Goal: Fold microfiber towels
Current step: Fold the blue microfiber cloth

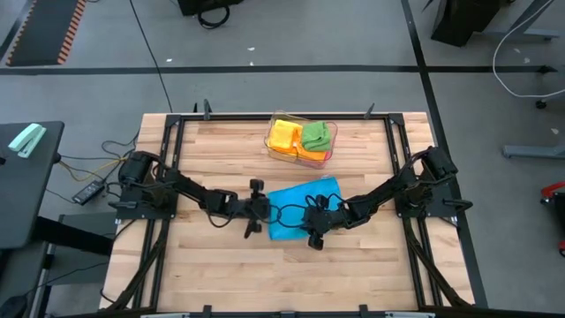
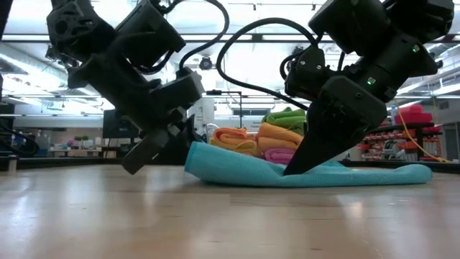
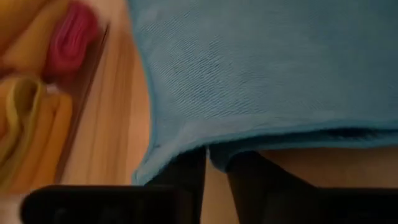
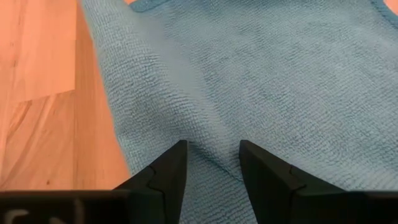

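The left hand (image 1: 257,210) sits at the left edge of the blue towel (image 1: 298,207), near the middle of the high view. Its 2 fingers (image 3: 186,171) have that edge between them, though whether they have clamped yet I cannot tell. The right hand (image 1: 314,226) is planted on the towel's lower right part, fingers (image 4: 171,168) parted and pressing into the cloth with a small ridge bunched between them — not yet a grip.

To fold well, each hand should hold only the top layer at its own corner, then both should lift together and carry the edge straight across so the far edges line up.

The towel lies on the table (image 1: 212,283) except for its raised left end, with bare wood below and to both sides. Above it, the clear tray (image 1: 328,157) of folded green, orange, yellow and pink towels (image 1: 300,138) stands close to the towel's upper edge — folding toward the lower frame keeps clear of it.
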`<state>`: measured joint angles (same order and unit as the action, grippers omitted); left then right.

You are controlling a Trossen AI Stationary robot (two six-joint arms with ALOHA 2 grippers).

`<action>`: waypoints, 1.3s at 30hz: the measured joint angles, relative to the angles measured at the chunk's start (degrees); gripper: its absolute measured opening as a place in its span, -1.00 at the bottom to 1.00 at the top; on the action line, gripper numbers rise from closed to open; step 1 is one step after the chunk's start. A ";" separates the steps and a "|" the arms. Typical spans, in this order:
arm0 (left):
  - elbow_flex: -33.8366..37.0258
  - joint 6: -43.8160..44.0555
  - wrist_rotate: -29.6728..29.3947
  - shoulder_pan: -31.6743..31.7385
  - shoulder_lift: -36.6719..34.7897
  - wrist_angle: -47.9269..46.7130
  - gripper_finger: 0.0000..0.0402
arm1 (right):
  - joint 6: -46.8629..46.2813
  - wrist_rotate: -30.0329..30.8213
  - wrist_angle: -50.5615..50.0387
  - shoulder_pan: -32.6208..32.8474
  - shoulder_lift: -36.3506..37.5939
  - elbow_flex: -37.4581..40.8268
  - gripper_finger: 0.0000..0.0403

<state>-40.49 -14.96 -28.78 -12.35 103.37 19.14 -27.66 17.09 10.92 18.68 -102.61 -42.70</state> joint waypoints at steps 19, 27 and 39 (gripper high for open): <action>-0.02 -26.05 -12.35 -6.56 -0.09 -0.05 -0.47 | 0.15 -4.62 0.00 0.17 0.00 -0.04 -0.35; -0.08 -12.77 -6.50 -5.10 -0.09 -1.78 -0.24 | 0.14 -5.76 0.01 1.59 0.00 -0.04 -0.39; -0.02 3.33 -4.33 -3.89 0.07 -4.29 -0.26 | 0.00 -5.83 0.00 1.72 0.00 -0.04 -0.40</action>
<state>-40.51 -11.63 -33.11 -16.24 103.44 14.85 -27.66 11.27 10.92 20.40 -102.61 -42.74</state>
